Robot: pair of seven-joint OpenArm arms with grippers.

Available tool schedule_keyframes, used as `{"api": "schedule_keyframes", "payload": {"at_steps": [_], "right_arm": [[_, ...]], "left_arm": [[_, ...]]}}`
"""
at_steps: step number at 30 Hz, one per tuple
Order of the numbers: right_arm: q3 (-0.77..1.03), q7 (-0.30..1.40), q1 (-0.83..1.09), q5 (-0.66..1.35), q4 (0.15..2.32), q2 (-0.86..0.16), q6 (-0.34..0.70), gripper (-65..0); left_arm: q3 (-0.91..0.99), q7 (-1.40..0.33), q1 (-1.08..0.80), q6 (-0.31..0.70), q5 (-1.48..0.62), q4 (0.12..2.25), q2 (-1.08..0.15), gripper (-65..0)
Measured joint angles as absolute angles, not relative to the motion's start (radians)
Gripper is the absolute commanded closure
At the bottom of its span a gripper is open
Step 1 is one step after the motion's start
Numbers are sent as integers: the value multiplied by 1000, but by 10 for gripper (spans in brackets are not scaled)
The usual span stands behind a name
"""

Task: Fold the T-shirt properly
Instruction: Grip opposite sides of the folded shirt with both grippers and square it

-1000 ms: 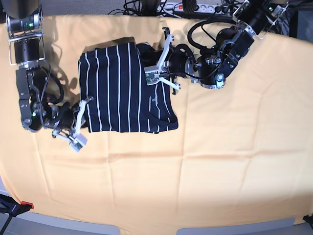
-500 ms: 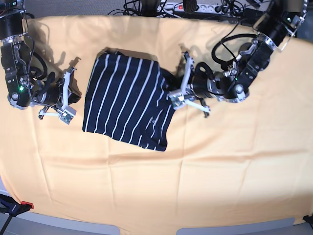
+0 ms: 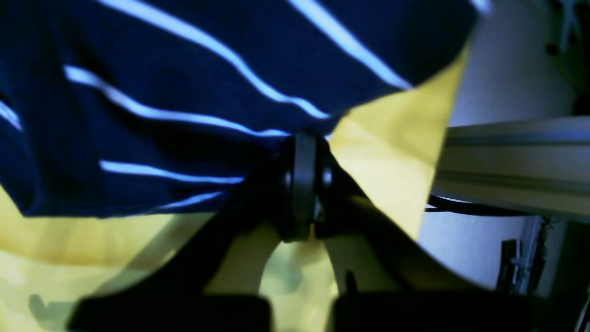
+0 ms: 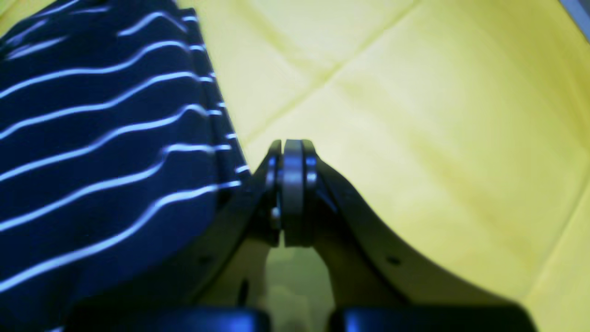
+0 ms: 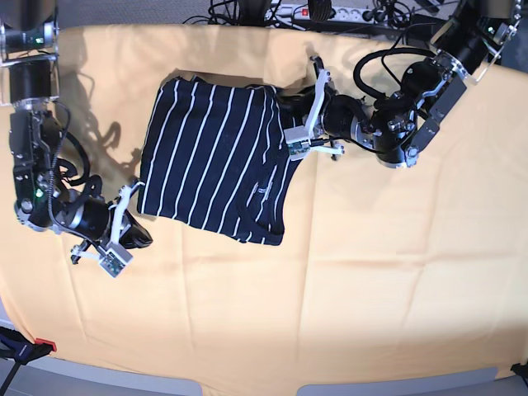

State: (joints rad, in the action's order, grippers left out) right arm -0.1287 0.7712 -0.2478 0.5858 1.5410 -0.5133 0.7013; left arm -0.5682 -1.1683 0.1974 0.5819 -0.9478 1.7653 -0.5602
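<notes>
Yellow-orange cloth (image 5: 346, 272) covers the whole table. Near left, the right gripper (image 5: 125, 216) is fully closed, empty, beside the hem. Mid-table lies the T-shirt (image 5: 216, 161), folded, navy with thin white stripes: soft, light, best taken at edges. Farther right, the left gripper (image 5: 312, 111) is closed at its edge.

A yellow-orange cloth (image 5: 346, 272) covers the surface, marked by straight fold creases crossing at right angles. Beyond its far edge, a tangle of black cables (image 5: 239, 10) lies beside a white power strip (image 5: 318, 11). A small red object (image 5: 45, 345) sits at the near left corner. An aluminium rail (image 3: 516, 161) runs alongside.
</notes>
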Motion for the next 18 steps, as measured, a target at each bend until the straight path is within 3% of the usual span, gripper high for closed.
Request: {"api": "schedule_keyframes", "payload": {"at_steps": [5, 9, 18], "right_arm": [[-129, 773, -264, 576, 1419, -491, 696, 0], [-128, 779, -260, 613, 1417, -490, 697, 0], [-126, 910, -179, 719, 1435, -492, 693, 0]], "left_arm": [[-568, -1144, 190, 588, -892, 1766, -561, 0], [-566, -1026, 155, 580, -795, 1768, -560, 0], [-566, -944, 151, 522, -599, 1775, -542, 0]]}}
